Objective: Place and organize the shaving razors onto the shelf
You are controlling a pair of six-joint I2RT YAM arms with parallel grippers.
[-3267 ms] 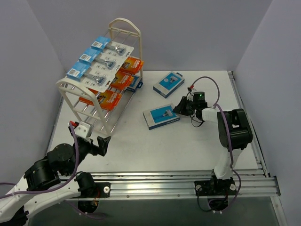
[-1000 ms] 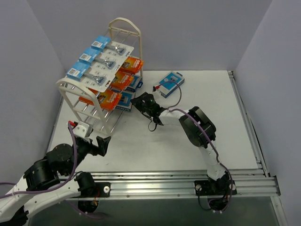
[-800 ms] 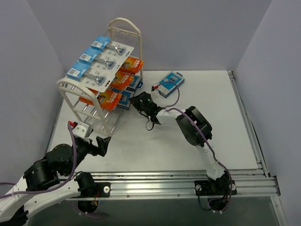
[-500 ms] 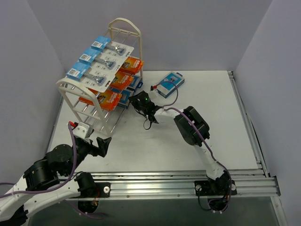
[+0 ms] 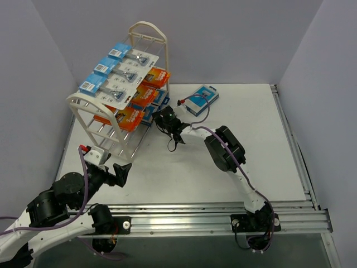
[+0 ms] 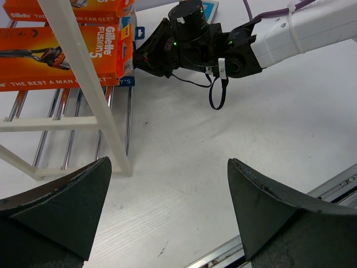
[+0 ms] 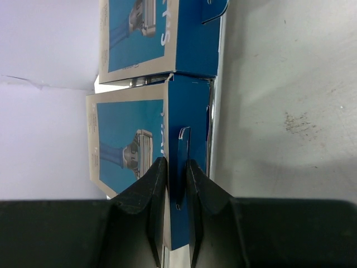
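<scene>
While the right gripper (image 7: 173,167) is clamped on the hang tab of a blue-and-white razor box (image 7: 131,145), box at the shelf's (image 5: 146,27) lowest tier, second razor box (image 7: 142,33) right alongside, left gripper (image 6: 167,167) gaping wide, empty, by the shelf's foot.

razor packs (image 5: 124,75) on shelf (image 5: 148,24), one box (image 5: 199,100) right

right arm stretched far out, gripper (image 5: 167,119) at the shelf's (image 6: 82,72) low tier, jaws pinched on a pack (image 7: 131,148); left arm folded low before the shelf, gripper (image 6: 169,164) spread wide.
</scene>
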